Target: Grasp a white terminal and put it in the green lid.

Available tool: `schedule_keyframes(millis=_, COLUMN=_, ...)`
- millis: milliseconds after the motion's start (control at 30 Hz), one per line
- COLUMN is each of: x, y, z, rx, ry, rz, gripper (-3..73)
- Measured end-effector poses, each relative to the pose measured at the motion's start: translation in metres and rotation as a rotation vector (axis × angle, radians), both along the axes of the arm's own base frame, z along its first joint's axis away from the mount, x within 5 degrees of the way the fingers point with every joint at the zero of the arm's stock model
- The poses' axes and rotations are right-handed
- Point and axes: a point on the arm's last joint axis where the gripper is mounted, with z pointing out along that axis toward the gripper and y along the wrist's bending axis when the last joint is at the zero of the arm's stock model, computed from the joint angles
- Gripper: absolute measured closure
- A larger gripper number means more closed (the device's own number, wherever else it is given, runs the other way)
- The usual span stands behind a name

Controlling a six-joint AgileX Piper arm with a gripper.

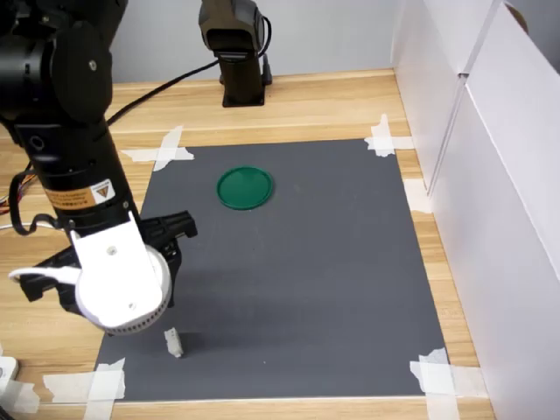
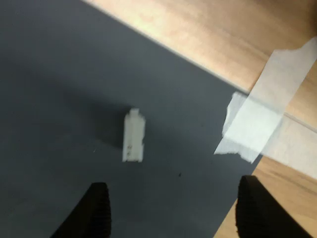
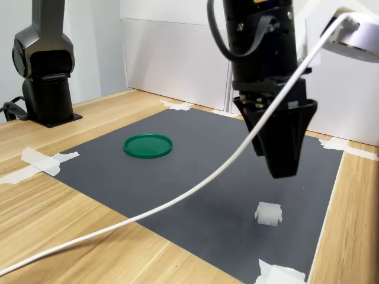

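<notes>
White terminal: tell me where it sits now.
The white terminal lies on the grey mat near the first exterior view's lower-left taped corner, below the gripper.

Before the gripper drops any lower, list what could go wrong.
The white terminal lies ahead of the open gripper, not between its fingers, so a straight descent may miss or knock it. It also sits near the mat's taped corner; a finger could catch the tape. The green lid is far across the mat, a long carry.
</notes>
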Motion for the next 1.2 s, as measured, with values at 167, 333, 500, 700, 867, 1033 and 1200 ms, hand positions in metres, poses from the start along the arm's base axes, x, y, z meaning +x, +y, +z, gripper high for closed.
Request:
schedule_keyframes(millis=167, x=0.007, y=0.001, z=-0.008, rx=0.028, ry=0.014, rz=-0.004, gripper=8.2)
schedule_keyframes(millis=333, x=0.009, y=0.004, z=-0.025, rx=0.066, ry=0.081, rz=-0.004, gripper=8.2)
schedule_keyframes(millis=500, x=0.011, y=0.003, z=-0.035, rx=0.069, ry=0.106, rz=-0.003, gripper=8.2)
schedule_keyframes(millis=700, x=0.012, y=0.004, z=-0.040, rx=0.077, ry=0.108, rz=-0.004, gripper=8.2)
schedule_keyframes(millis=867, x=0.014, y=0.004, z=-0.047, rx=0.083, ry=0.127, rz=-0.004, gripper=8.2)
schedule_keyframes(millis=1033, x=0.018, y=0.003, z=-0.059, rx=0.080, ry=0.135, rz=-0.006, gripper=8.2)
schedule_keyframes(millis=1200, x=0.020, y=0.003, z=-0.064, rx=0.078, ry=0.132, rz=-0.006, gripper=8.2)
